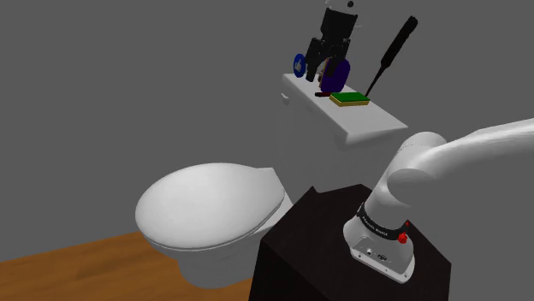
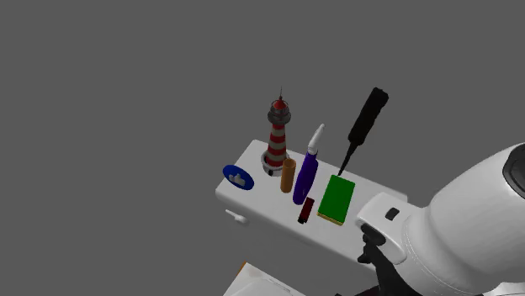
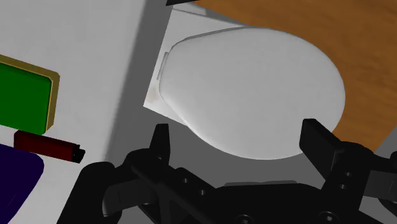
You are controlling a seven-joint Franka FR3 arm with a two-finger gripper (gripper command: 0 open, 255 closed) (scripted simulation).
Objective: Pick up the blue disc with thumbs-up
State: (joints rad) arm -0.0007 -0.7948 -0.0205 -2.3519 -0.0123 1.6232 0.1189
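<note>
The blue disc with a white thumbs-up mark sits at the end of the white toilet tank lid, on the second exterior view's left. In the shoulder view the blue disc lies just left of my black gripper, which hovers above the tank lid. In the wrist view my gripper is open with nothing between its fingers, and it looks down past the tank onto the closed toilet lid.
On the tank stand a red-and-white lighthouse, an orange cylinder, a purple bottle, a dark red stick, a green block and a black brush. The wooden floor lies below.
</note>
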